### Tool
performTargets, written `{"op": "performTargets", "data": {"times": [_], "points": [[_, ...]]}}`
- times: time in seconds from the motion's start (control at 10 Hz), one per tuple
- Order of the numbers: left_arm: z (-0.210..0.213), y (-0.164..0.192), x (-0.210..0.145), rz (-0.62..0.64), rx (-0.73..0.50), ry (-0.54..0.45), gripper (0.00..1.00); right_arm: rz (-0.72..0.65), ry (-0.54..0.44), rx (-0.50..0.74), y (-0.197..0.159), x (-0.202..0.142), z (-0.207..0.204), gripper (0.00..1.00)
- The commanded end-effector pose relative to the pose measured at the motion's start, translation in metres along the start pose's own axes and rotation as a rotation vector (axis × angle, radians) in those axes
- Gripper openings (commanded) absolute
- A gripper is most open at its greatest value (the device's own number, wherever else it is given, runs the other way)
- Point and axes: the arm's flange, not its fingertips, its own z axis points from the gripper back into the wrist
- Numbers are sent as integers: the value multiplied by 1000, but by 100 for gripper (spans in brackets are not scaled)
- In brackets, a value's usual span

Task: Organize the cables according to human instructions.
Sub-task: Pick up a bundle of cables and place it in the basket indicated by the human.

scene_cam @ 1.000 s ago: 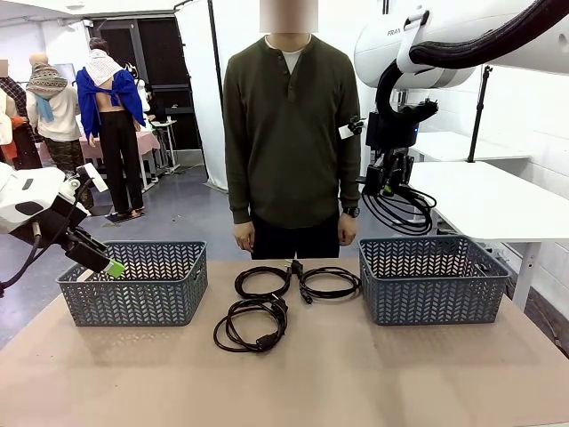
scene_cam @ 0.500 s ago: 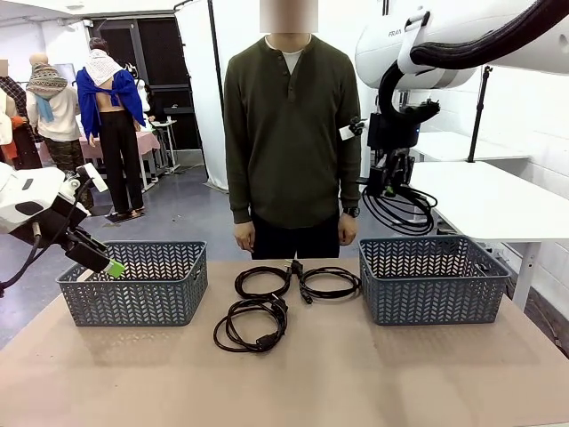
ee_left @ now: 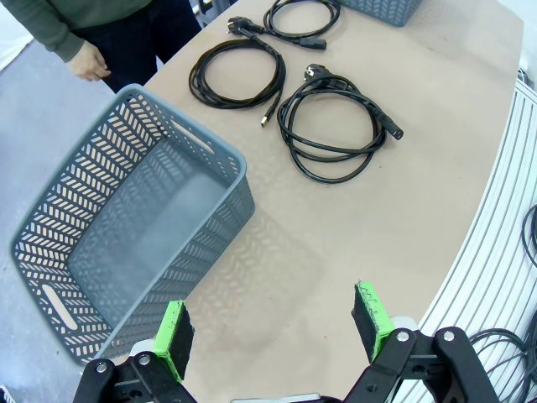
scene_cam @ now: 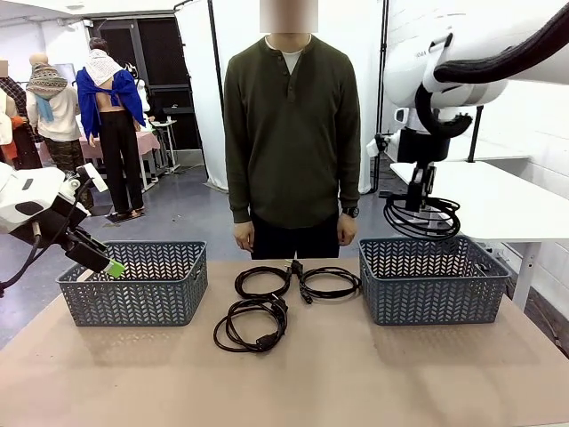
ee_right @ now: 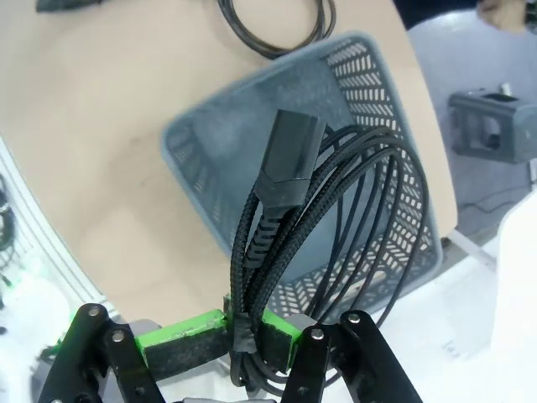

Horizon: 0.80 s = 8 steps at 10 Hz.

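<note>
item: right hand (scene_cam: 416,197), pads clamped on one coiled cable (scene_cam: 425,218). change: it has swung from beside the person (scene_cam: 289,133) to above the right basket (scene_cam: 436,283), the coil hanging over the opening; judged ready to be let go there. left hand (ee_left: 273,327), pads apart and empty, hovers by the left basket (ee_left: 126,218). remaining: three cables (scene_cam: 252,325) on the desk (scene_cam: 356,374) between the baskets. obstructions: none apparent; the person stands behind, arms down.
</note>
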Motion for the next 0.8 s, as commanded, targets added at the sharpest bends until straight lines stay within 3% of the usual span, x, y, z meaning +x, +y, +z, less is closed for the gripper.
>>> {"op": "performTargets", "data": {"times": [0.0, 0.4, 0.7], "points": [[-1, 2, -1, 4, -9, -10, 100, 66, -13, -17, -13, -10, -17, 0], [-1, 2, -1, 4, -9, -10, 100, 95, -35, -16, -46, -13, -39, 0], [-1, 2, -1, 4, -9, -10, 100, 168, 6, -36, -61, -5, -54, 0]]}}
